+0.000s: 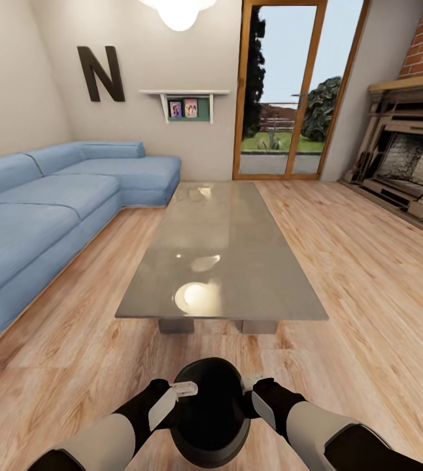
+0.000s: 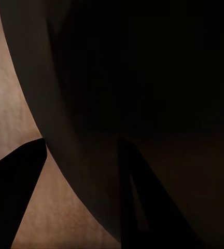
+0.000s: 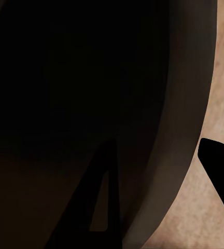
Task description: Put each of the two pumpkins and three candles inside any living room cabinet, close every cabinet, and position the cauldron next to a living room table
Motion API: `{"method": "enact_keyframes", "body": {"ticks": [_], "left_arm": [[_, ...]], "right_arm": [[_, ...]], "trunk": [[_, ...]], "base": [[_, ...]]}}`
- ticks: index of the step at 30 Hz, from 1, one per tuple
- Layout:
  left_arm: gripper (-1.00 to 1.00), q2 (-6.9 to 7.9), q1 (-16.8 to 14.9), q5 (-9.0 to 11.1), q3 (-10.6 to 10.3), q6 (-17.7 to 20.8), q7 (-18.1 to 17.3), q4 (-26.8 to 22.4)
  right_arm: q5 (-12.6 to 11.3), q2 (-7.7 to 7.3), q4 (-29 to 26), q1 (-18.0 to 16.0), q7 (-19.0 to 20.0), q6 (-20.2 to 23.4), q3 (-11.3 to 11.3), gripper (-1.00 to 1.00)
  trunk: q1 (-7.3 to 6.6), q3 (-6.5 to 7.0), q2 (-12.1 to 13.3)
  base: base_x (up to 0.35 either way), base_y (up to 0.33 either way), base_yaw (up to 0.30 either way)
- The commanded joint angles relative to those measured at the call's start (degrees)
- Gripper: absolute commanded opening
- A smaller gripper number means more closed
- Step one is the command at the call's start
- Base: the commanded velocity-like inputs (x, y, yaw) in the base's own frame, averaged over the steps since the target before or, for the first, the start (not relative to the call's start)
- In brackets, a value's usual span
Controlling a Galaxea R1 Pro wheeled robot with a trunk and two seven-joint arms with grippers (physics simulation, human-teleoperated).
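Carrying cauldron (image 1: 211, 412) just short of the worktop (image 1: 221, 261) end: left tool (image 1: 175, 396) and right tool (image 1: 253, 392) each clamped across its rim. Lower level onto floor (image 1: 342, 275) beside worktop, release together.

Black round cauldron (image 1: 211, 412), wide dark mouth upward, upright, just before the near short end of the glossy grey counter (image 1: 221, 261)

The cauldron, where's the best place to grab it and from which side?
Grip the cauldron by its thin rim, left gripper and right gripper on opposite sides, one finger inside the wide mouth and one outside. The bulging belly looks too broad for the jaws.
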Motion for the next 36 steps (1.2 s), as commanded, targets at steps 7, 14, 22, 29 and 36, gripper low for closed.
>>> {"method": "enact_keyframes", "body": {"ticks": [7,14,22,29,36], "left_arm": [[-1.00,0.01,0.0,1.5,-0.2,0.1,0.4,-0.1],[-1.00,0.01,0.0,1.5,-0.2,0.1,0.4,-0.1],[-1.00,0.01,0.0,1.5,-0.2,0.1,0.4,-0.1],[1.00,0.01,0.0,1.4,-0.2,0.1,0.4,-0.2],[1.00,0.01,0.0,1.5,0.0,0.1,0.4,-0.2]], "right_arm": [[-1.8,0.01,-0.4,0.0,1.3,0.3,-2.0,-1.00],[-1.8,0.01,-0.4,-0.1,1.3,0.3,-2.0,-1.00],[-1.8,0.01,-0.4,-0.1,1.3,0.3,-2.0,-1.00],[-1.8,0.01,-0.4,0.0,1.3,0.3,-2.1,-1.00],[-1.8,0.01,-0.4,-0.1,1.2,0.3,-2.1,-1.00]], "trunk": [[-0.02,-0.67,0.0],[-0.02,-1.13,0.0],[-0.02,-1.35,0.0],[-0.02,-1.37,0.0],[-0.02,-1.37,0.0]], "base": [[0.000,0.000,0.000],[0.000,0.000,0.000],[0.000,0.000,0.000],[0.000,0.000,0.000],[0.000,0.000,0.000]]}}
